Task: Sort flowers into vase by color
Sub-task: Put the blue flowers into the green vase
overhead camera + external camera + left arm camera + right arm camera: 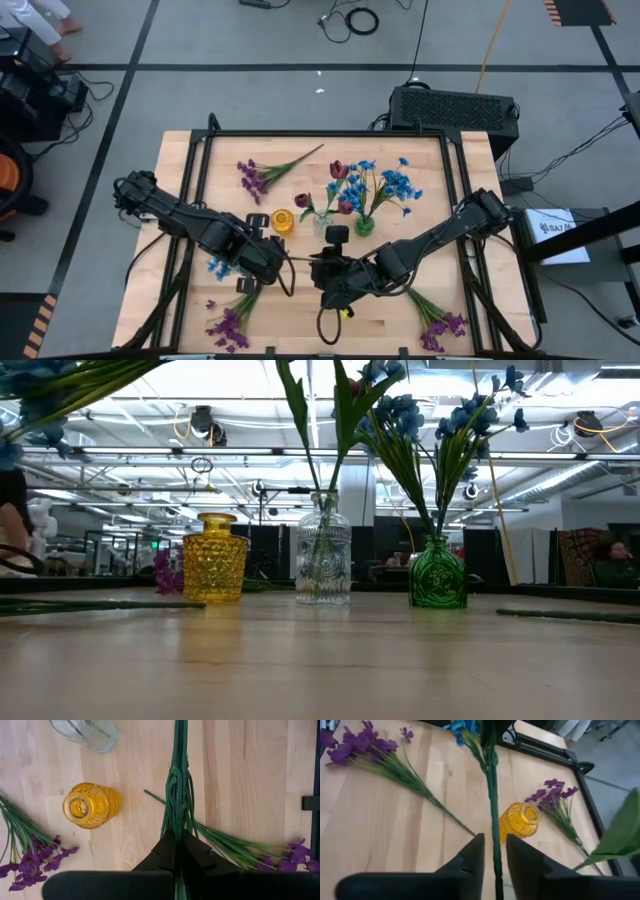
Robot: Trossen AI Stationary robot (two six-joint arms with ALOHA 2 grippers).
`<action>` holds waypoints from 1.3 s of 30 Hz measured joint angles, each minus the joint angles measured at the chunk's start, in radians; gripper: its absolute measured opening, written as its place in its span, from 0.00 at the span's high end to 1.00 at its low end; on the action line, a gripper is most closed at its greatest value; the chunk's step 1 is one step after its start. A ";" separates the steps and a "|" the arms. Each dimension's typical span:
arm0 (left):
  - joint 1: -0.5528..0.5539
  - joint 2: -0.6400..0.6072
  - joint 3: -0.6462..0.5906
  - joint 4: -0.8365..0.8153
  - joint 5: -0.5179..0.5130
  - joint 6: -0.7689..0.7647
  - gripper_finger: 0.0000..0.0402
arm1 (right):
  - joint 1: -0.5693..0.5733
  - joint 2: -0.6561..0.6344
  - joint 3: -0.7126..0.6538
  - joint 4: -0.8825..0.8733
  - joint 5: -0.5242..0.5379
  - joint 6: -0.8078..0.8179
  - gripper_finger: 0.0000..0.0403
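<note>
My left gripper (272,258) (176,842) is shut on a blue-flowered sprig, whose blossoms (220,267) (461,727) sit just behind the fingers. Its green stem (178,790) (493,795) runs on toward my right gripper (325,272) (494,842). That gripper is open, with one finger on each side of the stem. The low view shows the sprig (60,390) raised above the table. Three vases stand in a row: yellow (283,221), clear (323,220) with dark red flowers, green (364,225) with blue flowers. My left gripper pinches the sprig's stem (177,827) between its two fingers, close behind the blossoms. The stem lies across the fingers and runs straight out to one side. The sprig is lifted clear of the table and lies roughly level.
Purple sprigs lie flat on the wood: one at the far left (258,178), one at the near left (230,325), one at the near right (440,325). A black box (455,108) stands beyond the far edge. A black frame (200,150) borders the tabletop.
</note>
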 joint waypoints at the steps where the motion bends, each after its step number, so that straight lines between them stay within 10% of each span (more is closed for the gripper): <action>1: 0.000 0.000 0.000 0.000 0.000 0.000 0.97 | -0.005 0.006 0.000 0.002 -0.011 0.000 0.85; 15: 0.000 0.000 0.000 -0.001 -0.003 0.020 0.97 | -0.016 0.018 0.000 0.006 -0.035 -0.010 0.99; 28: 0.000 0.000 0.000 0.000 -0.005 0.019 0.97 | -0.007 0.018 0.000 0.045 -0.038 -0.044 0.82; 39: -0.001 0.000 0.000 0.000 -0.039 0.019 0.97 | -0.007 0.018 0.000 0.032 -0.035 -0.049 0.98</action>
